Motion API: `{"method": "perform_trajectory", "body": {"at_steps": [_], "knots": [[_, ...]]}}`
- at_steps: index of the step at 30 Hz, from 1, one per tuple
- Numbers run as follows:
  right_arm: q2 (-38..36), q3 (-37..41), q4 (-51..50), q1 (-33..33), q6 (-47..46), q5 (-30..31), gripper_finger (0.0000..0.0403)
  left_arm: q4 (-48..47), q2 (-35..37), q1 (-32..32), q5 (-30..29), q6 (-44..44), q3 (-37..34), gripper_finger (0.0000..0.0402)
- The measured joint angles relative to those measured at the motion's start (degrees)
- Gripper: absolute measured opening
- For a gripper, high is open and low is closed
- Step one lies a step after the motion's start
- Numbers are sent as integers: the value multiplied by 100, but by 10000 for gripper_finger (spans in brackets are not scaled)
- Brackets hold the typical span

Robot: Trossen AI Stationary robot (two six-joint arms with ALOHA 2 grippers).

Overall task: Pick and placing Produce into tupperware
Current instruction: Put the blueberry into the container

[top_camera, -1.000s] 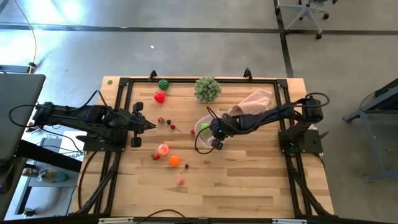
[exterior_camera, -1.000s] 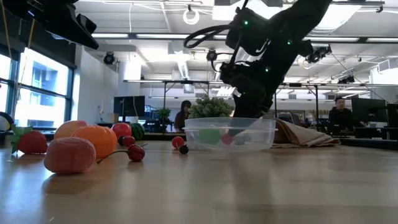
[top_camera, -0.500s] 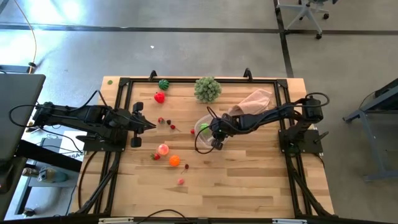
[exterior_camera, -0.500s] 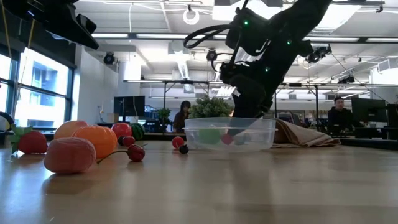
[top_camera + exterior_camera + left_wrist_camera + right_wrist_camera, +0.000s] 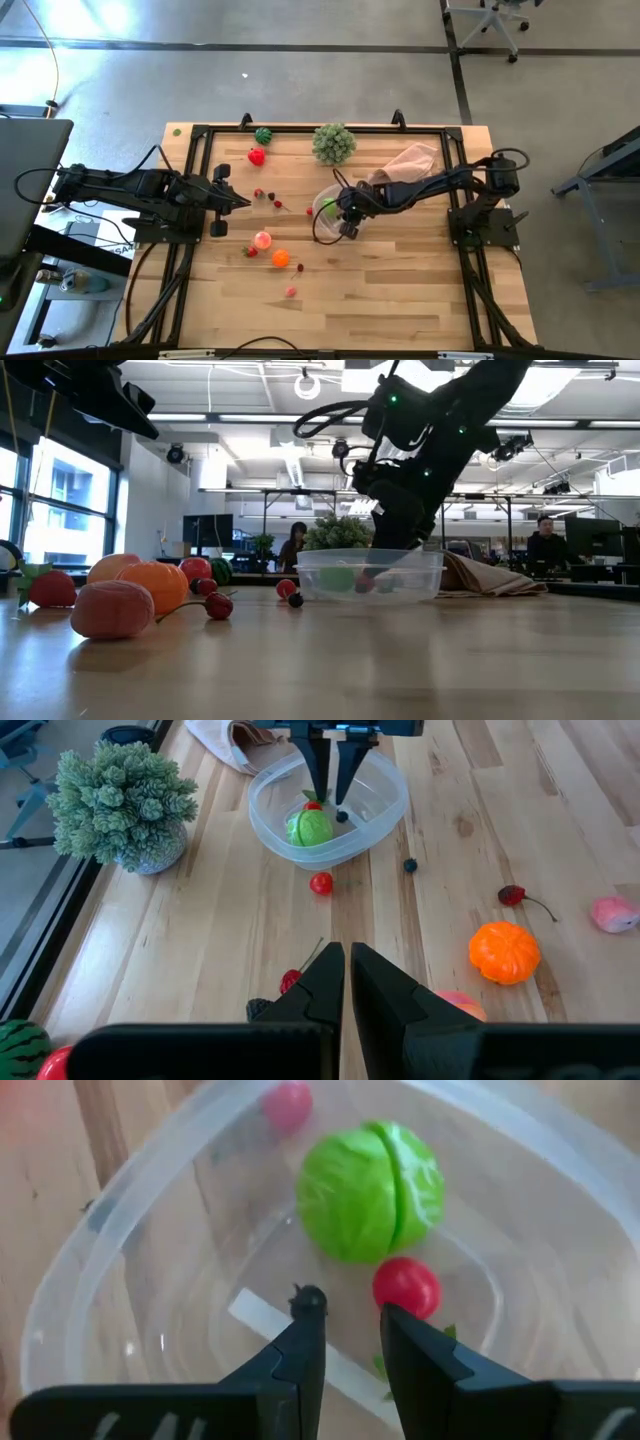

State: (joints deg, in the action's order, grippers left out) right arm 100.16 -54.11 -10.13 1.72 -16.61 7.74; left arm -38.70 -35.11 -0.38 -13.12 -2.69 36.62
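- While the left arm waits at the left edge of the table, the right gripper (image 5: 350, 1342) hangs inside the tupperware (image 5: 120, 1270), its two dark fingers a narrow gap apart with nothing between them.
- Just beyond its fingertips, on the container floor, lies a small red fruit (image 5: 406, 1286); the right-hand finger tip is very close to it, and whether they touch cannot be told.
- Past that fruit, and touching or nearly touching it, sits a bright green ball of produce (image 5: 370, 1190) with a seam down its middle, also in the container.
- A tiny dark piece (image 5: 308, 1297) shows at the tip of the other finger.
- Outside the clear wall, beyond the green ball, a small red berry (image 5: 321, 883) lies on the wooden table (image 5: 400, 290).
- From above, the right gripper (image 5: 345, 206) points down into the container, which lies near the middle of the table.
- Behind the container, on the right arm's side, lies a pink cloth (image 5: 408, 160), and next to that stands a pale green leafy ball (image 5: 334, 143).
- Farther out, towards the left arm, loose produce is scattered: an orange fruit (image 5: 281, 258), a pink fruit (image 5: 262, 239), a small pink piece (image 5: 291, 292), a red fruit (image 5: 257, 156) and a dark green striped fruit (image 5: 263, 135).
- Well apart from the container, the left gripper (image 5: 347, 965) is held above the table with its fingers pressed together and nothing in them.
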Motion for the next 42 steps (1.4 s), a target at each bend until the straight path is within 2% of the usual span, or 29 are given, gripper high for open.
{"method": "perform_trajectory", "body": {"at_steps": [9, 14, 18, 22, 24, 26, 29, 34, 42], "knots": [[-207, -290, 184, -207, 522, -84, 92, 0, -1, -1, 1, 1, 1, 14], [-343, -608, 520, -743, 849, 168, 92, 0, 0, 0, 0, 2, 0, 14], [-352, -598, 1267, -1558, 1021, 884, 92, 0, -2, 0, 0, 1, 0, 14], [-168, -299, 2247, -2508, 888, 2231, 92, -2, -1, -2, 0, 1, 0, 14], [36, -109, 2711, -2873, 614, 2804, 92, -1, -1, 0, 0, 0, 0, 14], [230, -16, 2870, -3086, 126, 3099, 92, 0, 0, -2, 0, 0, 0, 14], [576, -13, 2878, -3096, -376, 3159, 92, -2, -2, -1, 1, 1, 0, 14], [1124, -13, 3229, -2794, -907, 2816, 92, 0, 0, 0, 0, 2, 0, 14], [1659, -13, 3729, -2326, -1398, 2954, 92, -1, 0, -1, 0, 1, 0, 14]]}}
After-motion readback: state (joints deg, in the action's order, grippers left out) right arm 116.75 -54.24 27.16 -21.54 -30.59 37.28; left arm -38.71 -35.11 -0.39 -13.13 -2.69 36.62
